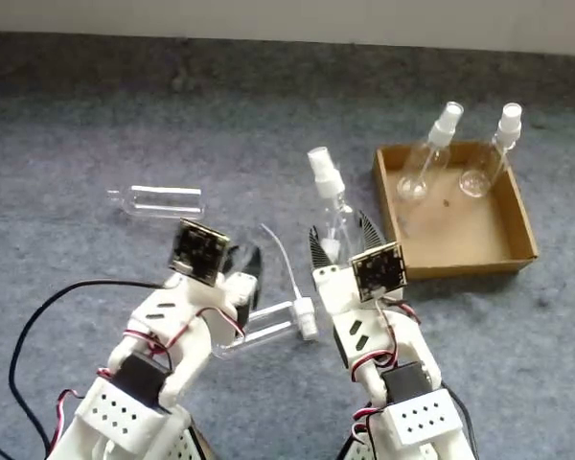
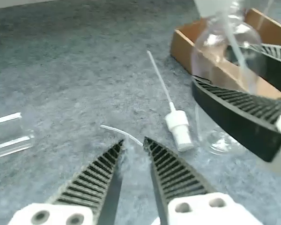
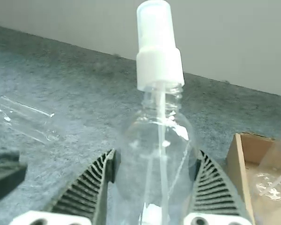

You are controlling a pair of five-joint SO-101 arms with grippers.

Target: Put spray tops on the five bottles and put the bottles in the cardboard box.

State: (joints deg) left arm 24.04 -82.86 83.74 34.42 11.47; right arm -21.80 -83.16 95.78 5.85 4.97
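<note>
A clear bottle with a white spray top is held upright above the carpet just left of the cardboard box. My right gripper is shut on its body, one finger on each side. Two capped bottles lean in the box. An uncapped bottle lies by my left arm, with a loose spray top at its neck. My left gripper is open just short of that spray top, holding nothing. Another uncapped bottle lies at the far left.
Grey carpet covers the whole table. The box's left wall stands close beside the held bottle. The right arm's finger crosses close beside my left gripper. Black cables run along the near left.
</note>
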